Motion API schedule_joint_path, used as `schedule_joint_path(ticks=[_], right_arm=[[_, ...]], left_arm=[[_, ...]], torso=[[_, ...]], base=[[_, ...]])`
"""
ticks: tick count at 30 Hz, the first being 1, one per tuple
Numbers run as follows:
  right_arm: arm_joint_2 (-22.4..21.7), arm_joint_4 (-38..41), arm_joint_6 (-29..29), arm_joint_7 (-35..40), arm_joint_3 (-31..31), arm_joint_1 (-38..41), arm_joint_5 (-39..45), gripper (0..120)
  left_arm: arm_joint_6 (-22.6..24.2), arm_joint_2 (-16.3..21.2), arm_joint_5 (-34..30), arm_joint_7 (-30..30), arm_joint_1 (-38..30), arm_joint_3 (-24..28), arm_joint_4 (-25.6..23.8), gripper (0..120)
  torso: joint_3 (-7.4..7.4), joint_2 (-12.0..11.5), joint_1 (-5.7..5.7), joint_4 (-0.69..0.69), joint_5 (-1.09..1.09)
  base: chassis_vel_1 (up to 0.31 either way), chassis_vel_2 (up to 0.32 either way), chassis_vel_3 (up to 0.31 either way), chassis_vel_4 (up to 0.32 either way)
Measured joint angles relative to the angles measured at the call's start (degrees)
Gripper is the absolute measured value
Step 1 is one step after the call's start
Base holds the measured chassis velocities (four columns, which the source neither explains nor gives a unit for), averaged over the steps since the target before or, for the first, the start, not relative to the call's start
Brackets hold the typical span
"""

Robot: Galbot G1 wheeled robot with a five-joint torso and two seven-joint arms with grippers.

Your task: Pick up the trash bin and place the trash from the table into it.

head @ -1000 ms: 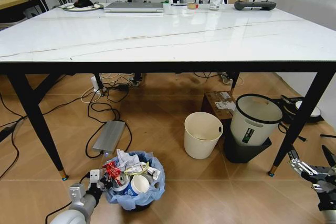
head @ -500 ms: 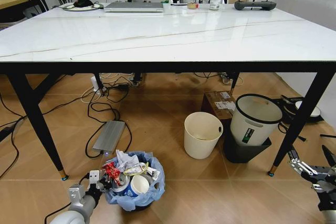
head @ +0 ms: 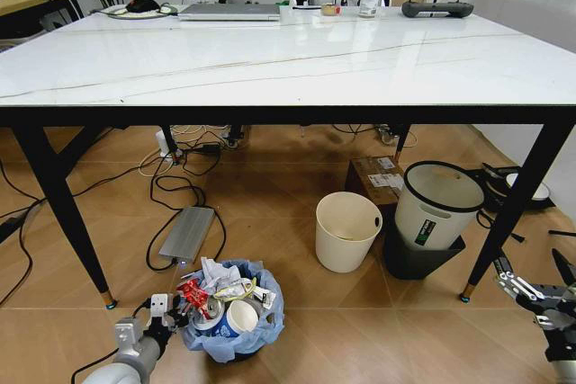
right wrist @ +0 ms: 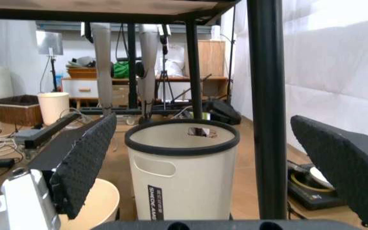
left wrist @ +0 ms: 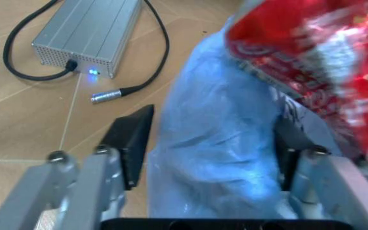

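Note:
The trash bin [head: 232, 334], lined with a crinkled light-blue bag, stands on the wooden floor in front of the table [head: 288, 60]. The trash [head: 216, 297] fills it: a crushed red wrapper, a blue paper cup, other wrappers and white tissue. My left gripper [head: 159, 308] is low at the bin's left side. In the left wrist view its fingers [left wrist: 130, 143] stand open on either side of the bag's bunched rim [left wrist: 216, 143], with the red wrapper [left wrist: 312, 57] just beyond. My right gripper [head: 538, 296] hangs open at the lower right, holding nothing.
Under the table stand a plain cream bin [head: 346, 231], a white bucket with a black rim [head: 438, 204] and a cardboard box [head: 376, 177]. A silver power box [head: 187, 233] and cables lie left of them. Black table legs [head: 61, 213] frame the space. A laptop [head: 229, 12] and black remote [head: 436, 8] sit on top.
My left gripper has opened partway at the bin's left side. The bin, the trash and my right arm have stayed where they were.

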Motion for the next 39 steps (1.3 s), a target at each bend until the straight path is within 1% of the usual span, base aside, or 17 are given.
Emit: schedule_joint_path(ticks=[1, 4, 8, 14, 16, 17, 18, 20, 30, 34, 35, 39], right_arm=[[0.00, 0.00, 0.00, 0.00, 0.00, 0.00, 0.00, 100], [0.00, 0.00, 0.00, 0.00, 0.00, 0.00, 0.00, 100], [0.00, 0.00, 0.00, 0.00, 0.00, 0.00, 0.00, 100], [0.00, 0.00, 0.00, 0.00, 0.00, 0.00, 0.00, 100], [0.00, 0.00, 0.00, 0.00, 0.00, 0.00, 0.00, 100], [0.00, 0.00, 0.00, 0.00, 0.00, 0.00, 0.00, 100], [0.00, 0.00, 0.00, 0.00, 0.00, 0.00, 0.00, 100], [0.00, 0.00, 0.00, 0.00, 0.00, 0.00, 0.00, 100], [0.00, 0.00, 0.00, 0.00, 0.00, 0.00, 0.00, 100], [0.00, 0.00, 0.00, 0.00, 0.00, 0.00, 0.00, 100], [0.00, 0.00, 0.00, 0.00, 0.00, 0.00, 0.00, 100], [0.00, 0.00, 0.00, 0.00, 0.00, 0.00, 0.00, 100]], left_arm=[[0.00, 0.09, -0.01, -0.03, 0.13, -0.02, -0.15, 65], [-0.01, 0.31, -0.09, -0.06, 0.50, -0.09, -0.57, 71], [-0.01, 0.50, -0.15, -0.13, 0.70, -0.24, -0.76, 73], [-0.02, 0.55, -0.20, -0.16, 0.92, -0.30, -0.84, 81], [-0.02, 0.58, -0.20, -0.16, 1.06, -0.30, -1.05, 91], [-0.02, 0.60, -0.20, -0.16, 1.11, -0.30, -1.14, 93], [-0.02, 0.64, -0.20, -0.17, 1.19, -0.29, -1.23, 97], [-0.02, 0.77, -0.20, -0.22, 1.47, -0.29, -1.57, 100], [0.26, 1.84, -0.61, -1.30, 2.98, -0.52, -3.21, 100], [1.17, 3.89, -1.43, -2.68, 5.86, -1.06, -5.74, 100], [1.17, 3.89, -1.43, -2.68, 5.86, -1.06, -5.74, 100], [1.56, 5.71, -1.39, -4.01, 9.60, -1.94, -8.64, 100]], torso=[[0.00, 0.00, 0.00, 0.00, 0.00], [0.00, 0.00, 0.00, 0.01, 0.00], [0.00, 0.01, 0.00, 0.00, 0.00], [0.01, 0.01, 0.00, 0.00, 0.00], [0.01, 0.01, 0.00, 0.00, 0.00], [0.01, 0.01, 0.00, 0.00, 0.00], [0.01, 0.01, 0.00, 0.00, 0.00], [0.01, 0.01, 0.00, 0.00, 0.00], [0.01, 0.02, 0.00, 0.00, 0.00], [0.01, 0.02, 0.00, 0.00, 0.00], [0.01, 0.02, 0.00, 0.00, 0.00], [0.01, 0.02, 0.00, 0.01, 0.00]], base=[[0.000, 0.000, 0.000, 0.000], [0.000, 0.000, 0.000, 0.000], [0.000, 0.000, 0.000, 0.000], [0.000, 0.000, 0.000, 0.000], [0.000, 0.000, 0.000, 0.000], [0.000, 0.000, 0.000, 0.000], [0.000, 0.000, 0.000, 0.000], [0.000, 0.000, 0.000, 0.000], [0.000, 0.000, 0.000, 0.000], [0.000, 0.000, 0.000, 0.000], [0.000, 0.000, 0.000, 0.000], [0.000, 0.000, 0.000, 0.000]])
